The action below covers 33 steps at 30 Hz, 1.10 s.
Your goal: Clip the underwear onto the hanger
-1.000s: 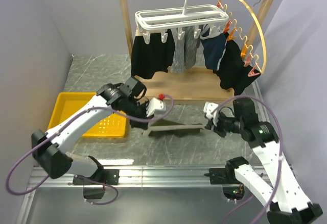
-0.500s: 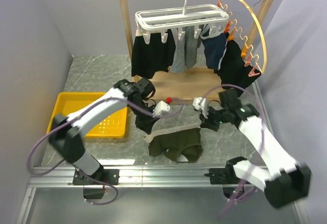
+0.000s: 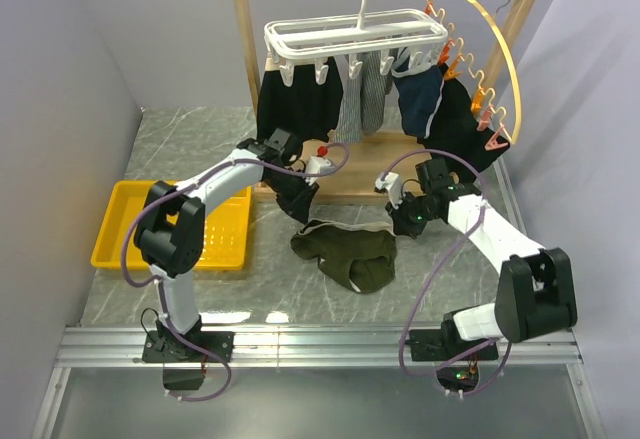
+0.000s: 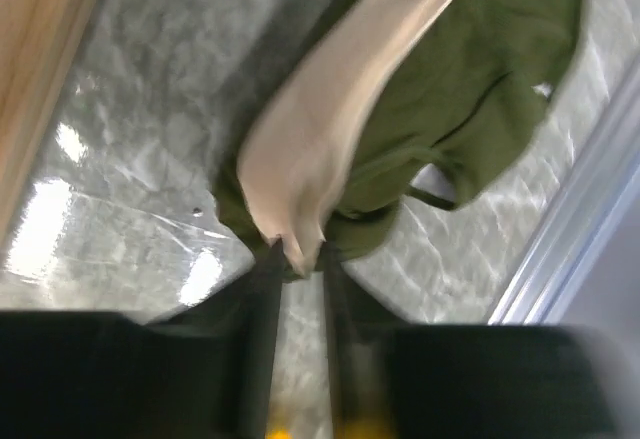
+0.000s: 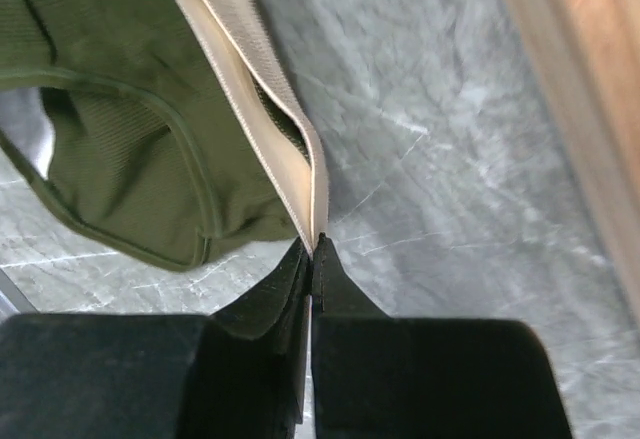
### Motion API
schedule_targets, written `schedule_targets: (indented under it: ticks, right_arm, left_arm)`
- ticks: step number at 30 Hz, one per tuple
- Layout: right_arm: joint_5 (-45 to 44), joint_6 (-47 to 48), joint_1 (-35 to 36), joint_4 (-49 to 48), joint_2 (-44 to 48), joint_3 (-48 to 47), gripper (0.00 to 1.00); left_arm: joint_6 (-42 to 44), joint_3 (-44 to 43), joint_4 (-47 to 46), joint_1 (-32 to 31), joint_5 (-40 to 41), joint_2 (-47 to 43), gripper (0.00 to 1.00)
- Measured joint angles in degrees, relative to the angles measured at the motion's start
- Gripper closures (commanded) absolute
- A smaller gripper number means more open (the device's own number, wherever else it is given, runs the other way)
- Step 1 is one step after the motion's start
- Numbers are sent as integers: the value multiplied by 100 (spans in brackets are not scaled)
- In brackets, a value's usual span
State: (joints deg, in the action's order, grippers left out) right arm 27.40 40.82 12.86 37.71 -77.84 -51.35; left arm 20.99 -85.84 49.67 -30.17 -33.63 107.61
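Note:
The olive-green underwear (image 3: 347,251) with a beige waistband hangs between my two grippers, in front of the wooden rack base. My left gripper (image 3: 303,215) is slightly open and opening at one end of the waistband (image 4: 300,159), which is at the parted fingertips (image 4: 264,264). My right gripper (image 3: 404,222) is shut on the other waistband end (image 5: 270,119). The green body (image 5: 110,129) sags toward the table. The white grid hanger (image 3: 355,34) hangs from the rack's top bar, above and behind both grippers, with white clips (image 3: 322,69) dangling.
A black garment (image 3: 295,109), a striped one (image 3: 360,99) and a navy one (image 3: 420,94) hang on the hanger. A wooden hoop with orange clips (image 3: 503,69) hangs at the right. The wooden rack base (image 3: 385,164) is just behind. A yellow tray (image 3: 170,227) lies at the left.
Both grippers have carried the underwear away from the table's front toward the rack and drawn closer together. The waistband, earlier stretched flat, is now slacker and the body bunches below.

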Motion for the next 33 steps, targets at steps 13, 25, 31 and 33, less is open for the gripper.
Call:
schedule_targets:
  ticks: [13,25,31,33]
  right_arm:
    - [-146,-291,-7,-133,-614,0,100]
    - [-153,-374,-17,-177,-706,-15,100]
    - [-181,-374,-28,-177,-708,-17,100]
    - [-190,-374,-33,-177,-708,-20,100]
  left_arm:
    - [-1088,1305,-1576,994,87,-1008,38]
    - [-1506,1685,-3053,660,-339,-997,44]
    - [-2094,1899,-3447,308,256,-789,51]
    - [-2229,1908,-3532,221,424,-717,53]
